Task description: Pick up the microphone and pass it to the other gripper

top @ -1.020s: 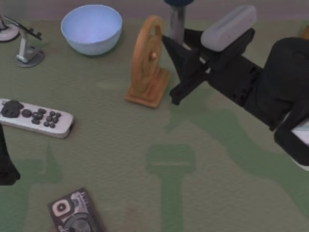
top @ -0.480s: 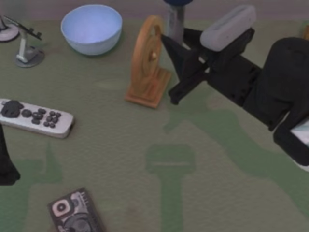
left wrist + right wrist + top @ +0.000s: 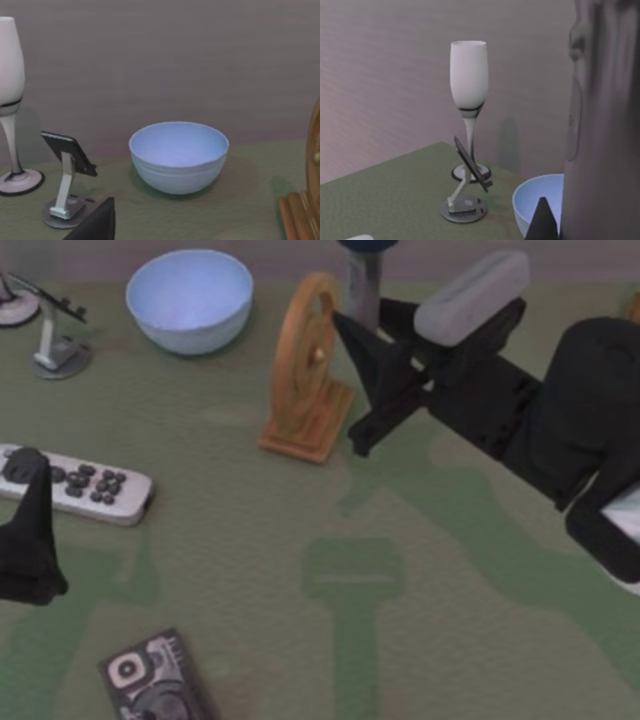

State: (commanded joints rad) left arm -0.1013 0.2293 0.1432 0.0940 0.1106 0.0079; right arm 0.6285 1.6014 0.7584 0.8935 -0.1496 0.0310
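Note:
The microphone (image 3: 362,288) is held upright in the air over the back middle of the table, its grey handle showing and its navy head (image 3: 370,244) cut by the top edge. My right gripper (image 3: 360,316) reaches in from the right and is shut on the handle, one black finger on each side. In the right wrist view the grey handle (image 3: 605,125) fills the right side, close up. My left gripper (image 3: 35,480) is at the table's left edge, open, its tip over the white remote (image 3: 90,488). One of its fingers (image 3: 100,222) shows in the left wrist view.
A wooden wheel on a stand (image 3: 310,370) is just left of the microphone. A pale blue bowl (image 3: 190,300), a phone stand (image 3: 55,335) and a wine glass (image 3: 468,90) stand at the back left. A dark printed box (image 3: 155,680) lies at the front left.
My left gripper has come in from the left edge toward the back and right, now overlapping the remote's end. The right gripper and microphone have barely shifted.

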